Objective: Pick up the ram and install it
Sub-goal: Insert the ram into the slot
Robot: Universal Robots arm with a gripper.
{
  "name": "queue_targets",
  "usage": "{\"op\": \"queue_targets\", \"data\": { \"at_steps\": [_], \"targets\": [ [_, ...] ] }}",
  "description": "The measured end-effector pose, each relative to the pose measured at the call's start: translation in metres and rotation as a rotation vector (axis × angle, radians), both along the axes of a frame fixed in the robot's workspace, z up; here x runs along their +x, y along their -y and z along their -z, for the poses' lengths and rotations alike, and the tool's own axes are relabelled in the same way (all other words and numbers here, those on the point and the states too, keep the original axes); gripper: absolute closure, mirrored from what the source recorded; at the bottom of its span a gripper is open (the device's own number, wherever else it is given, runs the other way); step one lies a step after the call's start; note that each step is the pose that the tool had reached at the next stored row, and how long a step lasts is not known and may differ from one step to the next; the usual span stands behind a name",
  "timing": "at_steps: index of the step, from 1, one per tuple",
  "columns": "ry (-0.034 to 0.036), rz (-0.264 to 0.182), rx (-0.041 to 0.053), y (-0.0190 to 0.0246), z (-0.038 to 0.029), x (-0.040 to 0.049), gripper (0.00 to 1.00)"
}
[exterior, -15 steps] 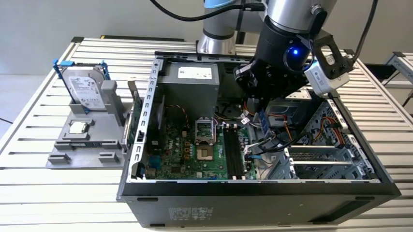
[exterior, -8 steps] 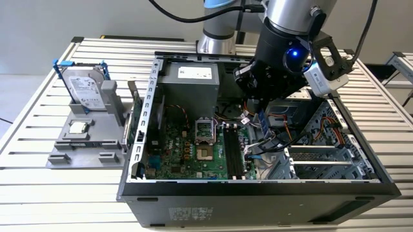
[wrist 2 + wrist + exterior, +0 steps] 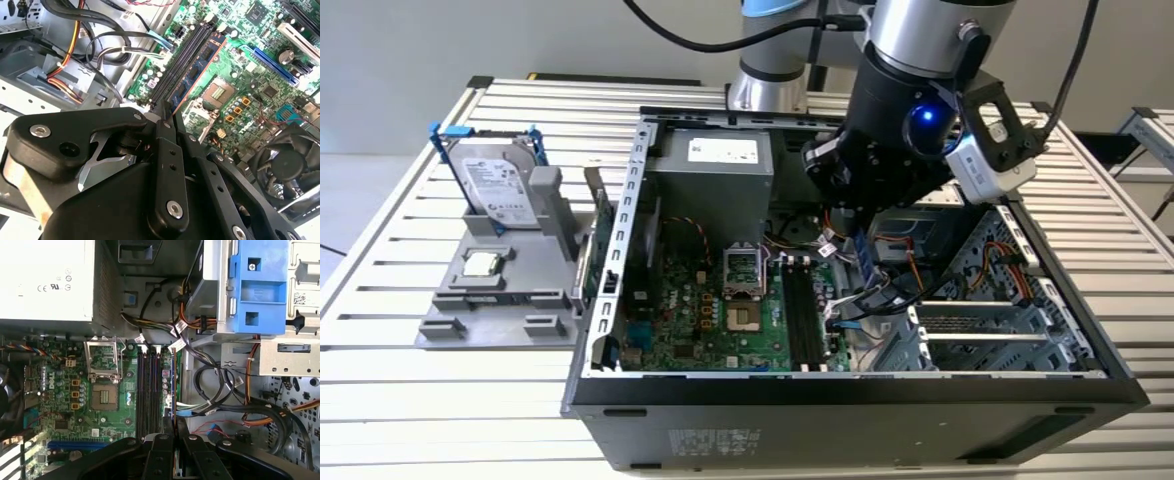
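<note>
My gripper (image 3: 167, 111) (image 3: 170, 423) is shut on the ram (image 3: 200, 60) (image 3: 172, 385), a thin blue stick with black chips, gripped at one end. The stick hangs lengthwise above and to the cable side of the black memory slots (image 3: 148, 390) (image 3: 181, 65) of the green motherboard (image 3: 707, 320). In the exterior view the arm's wrist (image 3: 907, 140) reaches down into the open computer case (image 3: 854, 385), over the cables beside the slots (image 3: 803, 315).
A processor socket (image 3: 105, 395) lies beside the slots and a bundle of cables (image 3: 225, 395) on their other side. The power supply (image 3: 45, 280) and a blue drive bay (image 3: 260, 285) stand at the case's far end. Outside, a grey fixture (image 3: 494, 315) holds a hard drive (image 3: 500, 185) and a processor chip (image 3: 483, 264).
</note>
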State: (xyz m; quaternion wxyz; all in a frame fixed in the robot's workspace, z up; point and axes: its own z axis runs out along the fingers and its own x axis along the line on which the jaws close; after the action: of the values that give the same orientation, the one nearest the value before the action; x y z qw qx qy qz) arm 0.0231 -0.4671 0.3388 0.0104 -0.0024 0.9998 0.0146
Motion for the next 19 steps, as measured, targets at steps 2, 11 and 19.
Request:
{"op": "queue_targets", "data": {
  "at_steps": [2,11,19],
  "targets": [
    [0.0,0.001,0.0,0.0,0.0018,0.0,1.0],
    [0.0,0.003,-0.0051,0.0,0.007,-0.0001,1.0],
    [0.0,0.004,-0.0097,0.0,0.0125,-0.0011,1.0]
  ]
}}
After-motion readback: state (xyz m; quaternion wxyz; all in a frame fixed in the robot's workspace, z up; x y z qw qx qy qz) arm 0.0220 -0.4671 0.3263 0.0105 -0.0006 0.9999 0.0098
